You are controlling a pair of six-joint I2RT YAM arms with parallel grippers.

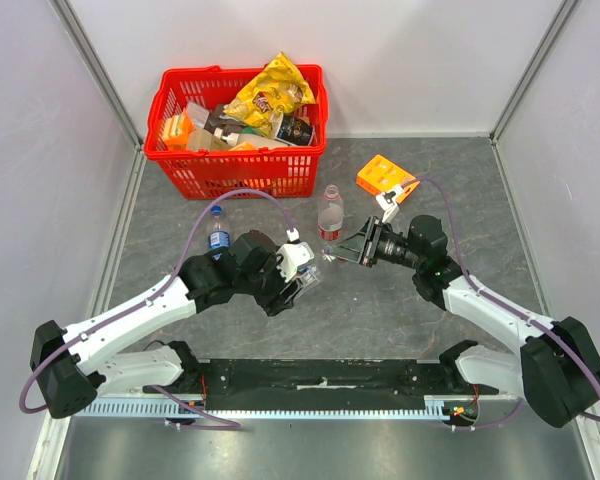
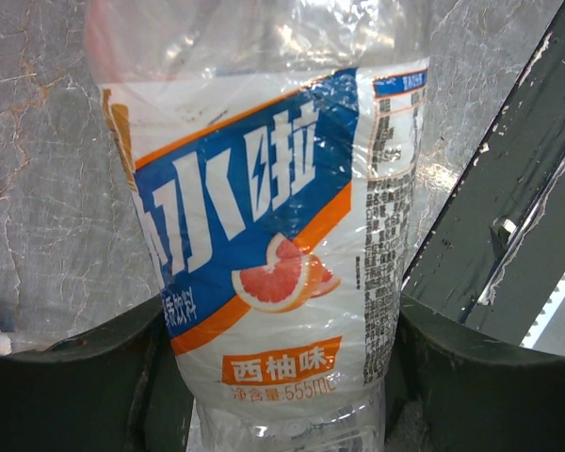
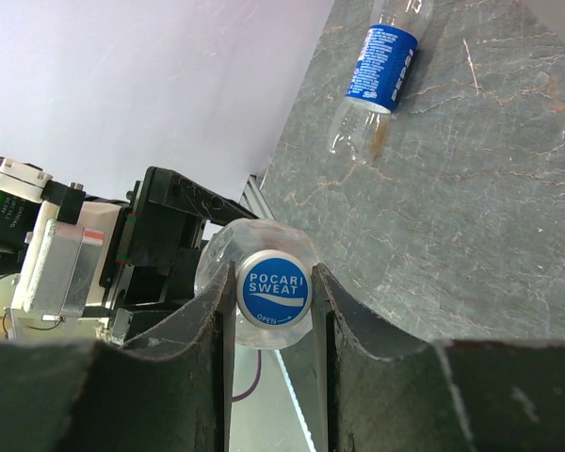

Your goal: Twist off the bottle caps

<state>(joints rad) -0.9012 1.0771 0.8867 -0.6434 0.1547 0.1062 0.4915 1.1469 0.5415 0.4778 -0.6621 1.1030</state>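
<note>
Three bottles are out on the grey tabletop point(image 1: 380, 330), and two caps, each on a neck. Furthest left, the blue-labelled bottle point(image 1: 218, 238) lies on its side with its blue cap point(image 1: 214, 211) on, just beside the left arm. Behind it, at the back, sits one red basket point(image 1: 238, 135) heaped with snack packets.

Next along, the left gripper point(image 1: 303, 280) is clamped on the second bottle, the grapefruit-labelled bottle point(image 2: 282, 235). It holds this one lying sideways, neck towards the right arm. From above, this bottle is little more than a clear glint between the two grippers. Only the left wrist view shows its blue, orange and white label with a pink fruit slice, and a dark finger point(image 2: 75, 386) pressed to each side.

The third, the red-labelled bottle point(image 1: 329, 222), stands upright just behind the grippers with its cap off. The right gripper point(image 1: 345, 250) is closed narrow on the Pocari Sweat cap point(image 3: 273, 289) of the held bottle. Only the right wrist view shows that round blue cap head-on, pinched from either side.

Furthest right, one orange box point(image 1: 385, 178) lies near the right arm.
</note>
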